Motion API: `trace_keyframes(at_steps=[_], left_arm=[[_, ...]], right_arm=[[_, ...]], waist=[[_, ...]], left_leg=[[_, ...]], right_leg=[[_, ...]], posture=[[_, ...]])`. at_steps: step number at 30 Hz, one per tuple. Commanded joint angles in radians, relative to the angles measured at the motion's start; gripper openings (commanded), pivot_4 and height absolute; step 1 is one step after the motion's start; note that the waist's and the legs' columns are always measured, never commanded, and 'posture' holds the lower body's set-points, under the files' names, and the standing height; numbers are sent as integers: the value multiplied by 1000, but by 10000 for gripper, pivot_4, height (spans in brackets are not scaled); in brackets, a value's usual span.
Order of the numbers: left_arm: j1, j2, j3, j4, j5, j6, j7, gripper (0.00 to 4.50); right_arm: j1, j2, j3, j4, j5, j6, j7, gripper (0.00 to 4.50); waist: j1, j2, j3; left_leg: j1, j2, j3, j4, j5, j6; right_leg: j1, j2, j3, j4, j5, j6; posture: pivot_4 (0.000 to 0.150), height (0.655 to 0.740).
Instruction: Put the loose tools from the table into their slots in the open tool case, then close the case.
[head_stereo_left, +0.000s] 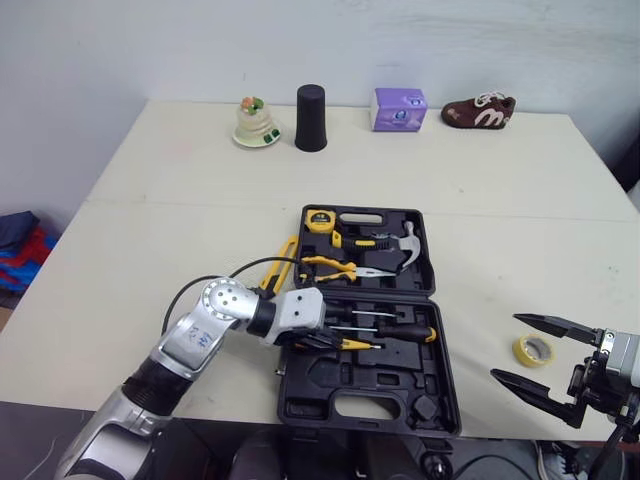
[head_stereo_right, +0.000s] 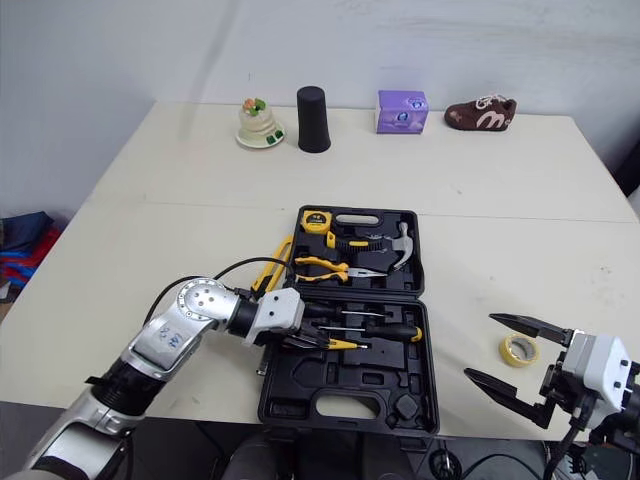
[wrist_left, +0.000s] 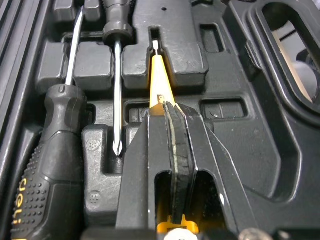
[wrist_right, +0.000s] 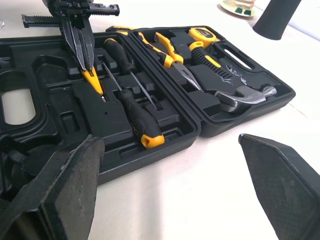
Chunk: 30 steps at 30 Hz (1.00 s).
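The black tool case lies open on the table. Its far half holds a hammer, pliers and a tape measure. Two black-handled screwdrivers rest in the near half. My left gripper reaches into that near half, shut on a slim yellow tool whose tip sits in a narrow slot. A yellow tape roll lies on the table right of the case. My right gripper hovers open just beside it, holding nothing.
A yellow tool lies on the table against the case's left side. Along the far edge stand a cake figure, a black cup, a purple tissue pack and a brown shoe.
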Motion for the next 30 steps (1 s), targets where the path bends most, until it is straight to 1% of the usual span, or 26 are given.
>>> trace_keyframes(at_steps=[1, 3, 6, 7, 9, 12, 14, 15, 16, 17, 18, 19, 21, 23, 26, 28, 30], left_arm=[[42, 3, 20, 32, -25, -55, -23, 230], [42, -15, 64, 21, -78, -78, -31, 230], [49, -22, 222, -21, -231, -115, -57, 230], [55, -10, 285, -27, -262, -106, -35, 3166], [69, 11, 354, -28, -284, -89, 1, 9875], [126, 64, 482, 26, -263, -113, 77, 23219], [160, 92, 583, 108, -219, -142, 187, 32993], [175, 112, 626, 160, -197, -156, 234, 36770], [185, 123, 669, 200, -197, -162, 269, 42028], [190, 130, 694, 224, -200, -166, 287, 44699], [192, 134, 727, 253, -203, -172, 315, 44699], [205, 142, 769, 280, -205, -176, 347, 44699], [239, 169, 839, 336, -183, -213, 402, 44699], [299, 200, 934, 382, -171, -227, 472, 44699], [365, 227, 1007, 423, -167, -236, 528, 44699], [400, 245, 1054, 458, -174, -212, 560, 44699], [402, 245, 1093, 467, -207, -155, 596, 44699]], right_arm=[[9, 9, -23, -10, 14, -13, -9, 45000], [13, 8, -41, 0, 18, -14, -11, 45000], [31, 1, -148, 106, 15, -45, -11, 45000], [31, 2, -199, 168, 7, -59, -32, 45000], [21, 4, -260, 259, -8, -92, -61, 45000], [7, -7, -344, 429, -49, -149, -127, 45000], [-11, -18, -397, 543, -55, -185, -170, 45000], [-19, -25, -415, 602, -63, -206, -190, 45000], [-25, -32, -428, 653, -72, -230, -205, 45000], [-30, -38, -433, 688, -77, -248, -213, 45000], [-34, -41, -440, 722, -78, -260, -226, 45000], [-24, -50, -445, 770, -118, -255, -293, 45000], [-17, -61, -460, 849, -138, -253, -362, 45000], [1, -65, -469, 918, -148, -276, -396, 45000], [21, -74, -472, 984, -159, -315, -429, 45000], [32, -89, -473, 1030, -180, -288, -506, 45000], [14, -98, -466, 1026, -162, -269, -514, 45000]], waist=[[-1, 0, 0], [-2, -1, 0], [-1, -3, 3], [-1, -3, 3], [-1, -3, 3], [-4, -3, 3], [-7, -3, 3], [-9, -3, 3], [-10, -3, 4], [-10, -3, 4], [-10, -4, 4], [-10, -4, 4], [-10, -3, 4], [-11, -3, 3], [-17, -3, 3], [-23, -3, 3], [-26, -3, 3]], left_leg=[[2, 0, 0, 0, 0, 0], [8, 1, 0, -4, -1, 0], [9, 1, -2, -5, -1, -1], [8, 2, -3, -5, -1, -1], [8, 2, -3, -5, -2, -1], [9, 1, -3, -6, -3, 0], [9, 1, -2, -7, -5, 0], [10, 1, -2, -7, -5, 0], [10, 2, -2, -7, -5, 0], [10, 2, -2, -7, -6, 0], [9, 2, -2, -7, -6, 0], [9, 3, -2, -7, -6, 0], [9, 2, -1, -7, -7, 0], [9, 3, 0, -8, -11, -5], [10, 5, 0, -10, -12, -7], [10, 5, 0, -10, -13, -10], [10, 5, 0, -10, -14, -10]], right_leg=[[1, 0, 0, 0, 0, 0], [6, -3, 1, -2, -1, -1], [8, -6, -1, -4, -1, -2], [8, -6, -2, -5, -1, -2], [9, -7, -3, -7, -1, -2], [10, -9, -4, -9, -1, -2], [10, -9, -3, -11, -1, -2], [11, -9, -3, -12, -1, -2], [10, -9, -3, -13, -1, -2], [10, -9, -3, -13, -1, -2], [10, -10, -4, -13, -1, -2], [10, -10, -4, -13, -1, -2], [11, -12, -4, -15, -1, -1], [11, -13, -4, -15, -1, -1], [10, -12, -5, -16, -4, -7], [10, -11, -6, -16, -5, -8], [10, -12, -6, -16, -5, -8]], posture=[[1500, 7400], [1500, 7400], [1500, 7400], [1500, 7400], [1500, 7400], [1500, 7400], [1500, 7400], [1500, 7400], [1500, 7400], [1500, 7400], [1500, 7400], [1500, 7400], [1500, 7400], [1500, 7400], [1500, 7400], [1500, 7400], [1500, 7400]])
